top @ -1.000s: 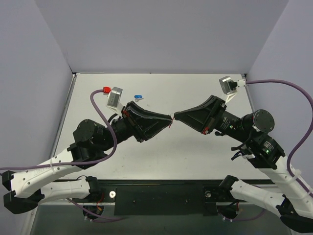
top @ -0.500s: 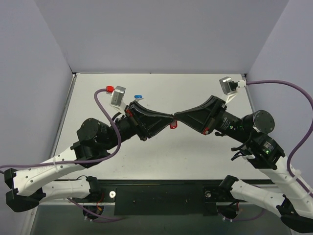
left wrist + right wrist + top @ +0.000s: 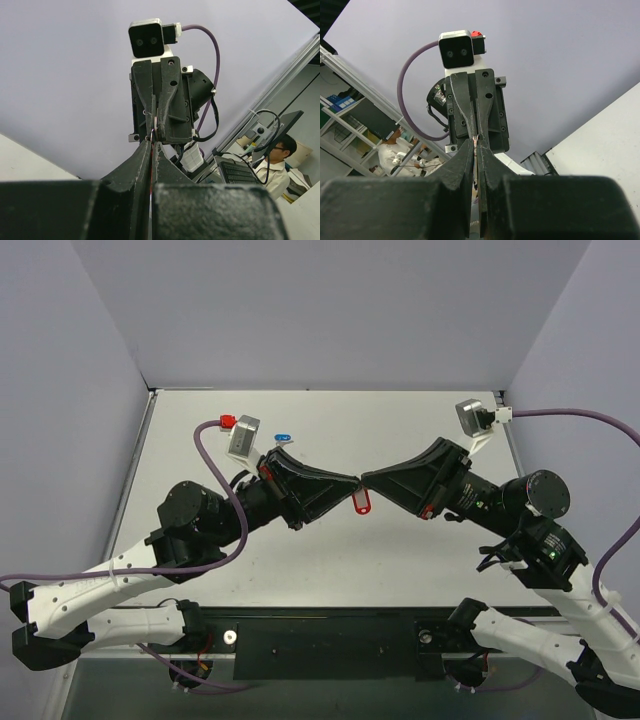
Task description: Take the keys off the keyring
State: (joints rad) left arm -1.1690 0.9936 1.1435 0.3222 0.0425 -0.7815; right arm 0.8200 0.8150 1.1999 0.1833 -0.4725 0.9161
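Mid-air pinch, tip to tip. Left gripper [image 3: 355, 481]: nearly closed on red-tagged keyring [image 3: 361, 500], tag end hanging just below. Right gripper [image 3: 365, 480]: clamped tight, seemingly on key [image 3: 156, 131]. Risk: slip and drop during pull-apart; thin metal, small bite.

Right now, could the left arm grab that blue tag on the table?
Probably not at once: the left end effector meets the right end effector at the red-tagged keyring, and the blue tag lies back beside its wrist.

Smooth glossy red oblong plastic keyring tag [image 3: 361, 501], matt black plastic left gripper [image 3: 355, 481], matt white tabletop [image 3: 400, 430], glossy small blue plastic tag [image 3: 282, 438] at ten o'clock of it
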